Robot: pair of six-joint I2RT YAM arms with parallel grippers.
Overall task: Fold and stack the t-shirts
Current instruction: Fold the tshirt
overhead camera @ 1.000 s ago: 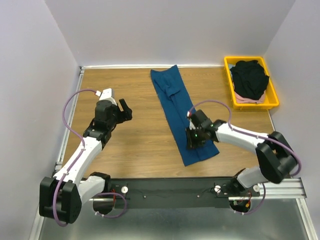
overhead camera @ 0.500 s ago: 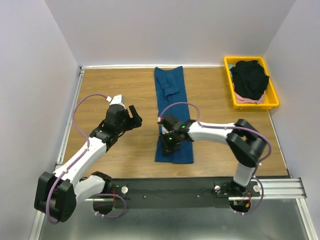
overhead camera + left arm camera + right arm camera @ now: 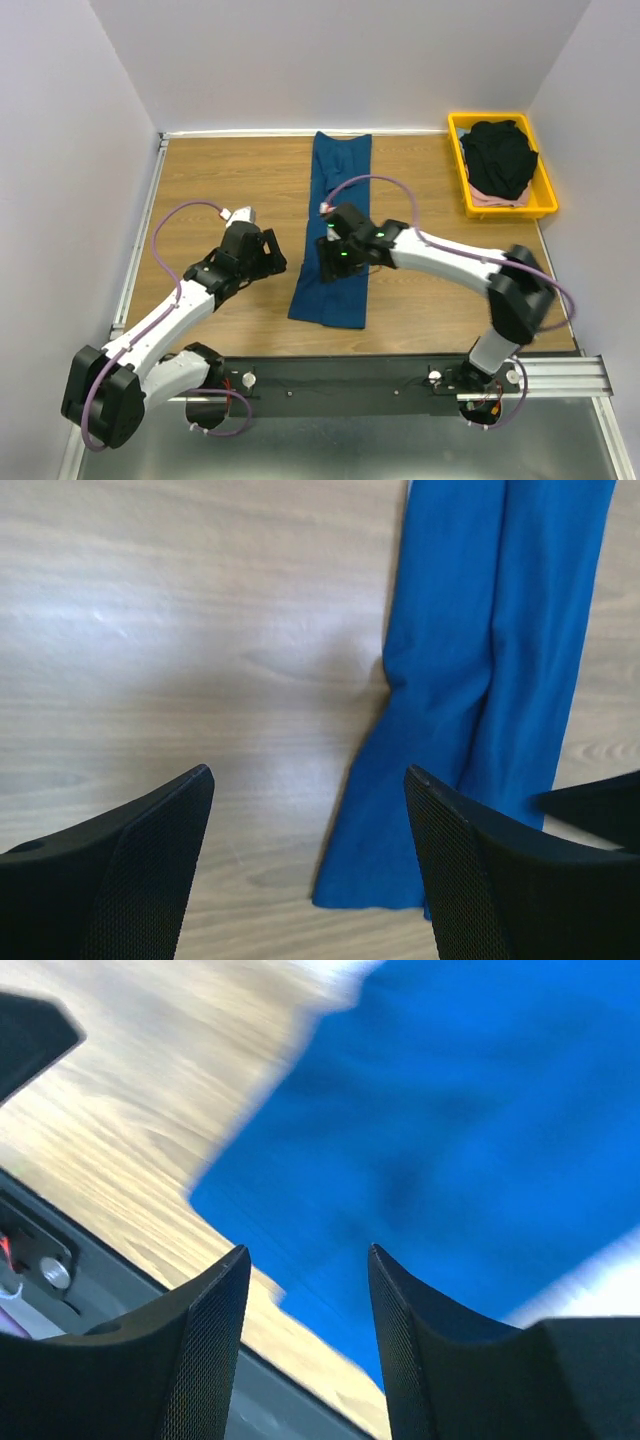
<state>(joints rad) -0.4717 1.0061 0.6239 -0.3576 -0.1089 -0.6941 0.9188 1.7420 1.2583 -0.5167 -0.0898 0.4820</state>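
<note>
The dark blue t-shirt lies folded into a long narrow strip down the middle of the table, its near end slanting a little left. It also shows in the left wrist view and the right wrist view. My right gripper hovers over the strip's near half with its fingers apart and nothing between them. My left gripper is wide open and empty, just left of the strip's near end. A black t-shirt lies crumpled on a pale pink one in the tray.
The yellow plastic tray stands at the back right by the wall. Walls close the table on the left, back and right. A metal rail with the arm bases runs along the near edge.
The strip's near end has swung from the right to slightly left. My right gripper moved left, then a little further up the strip. My left gripper moved right toward the shirt.
</note>
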